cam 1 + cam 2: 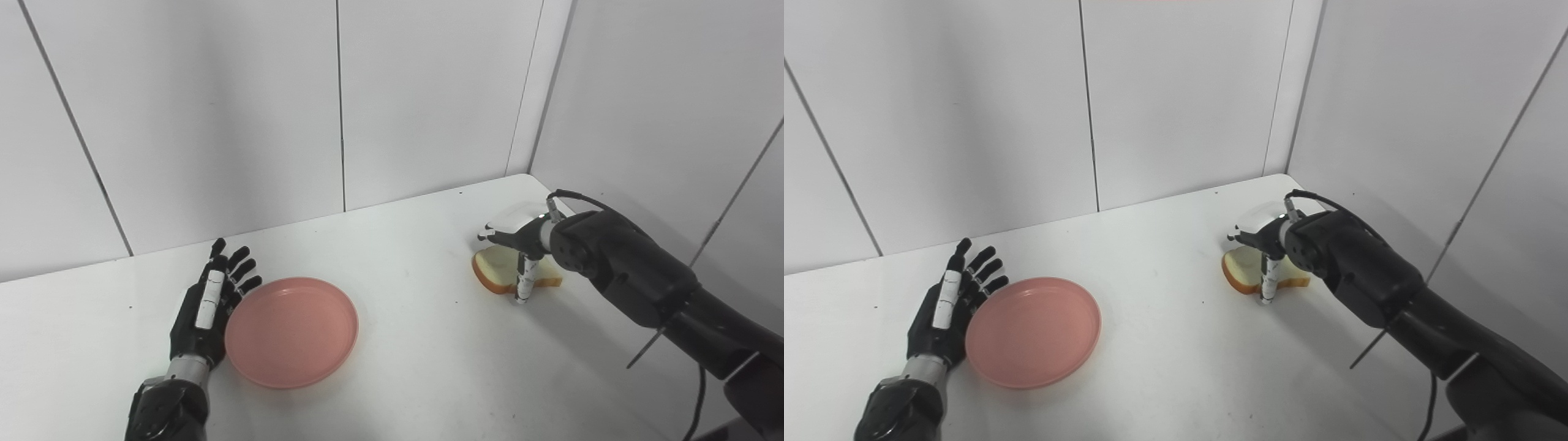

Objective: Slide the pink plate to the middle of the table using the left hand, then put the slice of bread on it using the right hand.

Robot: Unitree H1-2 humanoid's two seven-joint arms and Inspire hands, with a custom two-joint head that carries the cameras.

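The left hand (208, 309) is turned on its edge with its fingers (242, 269) stretched out and a little apart, holding nothing. Its inner edge touches the left rim of the plate (291, 331), and its fingertips point toward the back wall (202, 110). The hand is black and jointed, with white strips along the back of some fingers and a metal cuff at the wrist.

The plate is round, shallow and matte pink, with a low raised rim and a smooth bare inside. It sits left of the table's centre, near the front edge.

The right hand (517, 245) hangs over the bread (496, 269) near the far right corner. Its palm faces down, its fingers reach over the top of the slice and one white-banded digit comes straight down in front of the crust to the table. I cannot tell whether it grips the slice or only cages it. A thin cable loops over the wrist, and the forearm behind is bulky, glossy and black.

The bread is a pale soft slice with an orange-brown crust, lying flat on the table, well apart from the plate.

The table is smooth, white and faintly reflective; the walls are plain white panels with dark seams.

The right eye view shows more of the right forearm and the table's right edge; the left eye view shows the left fingertips against the plate rim more plainly
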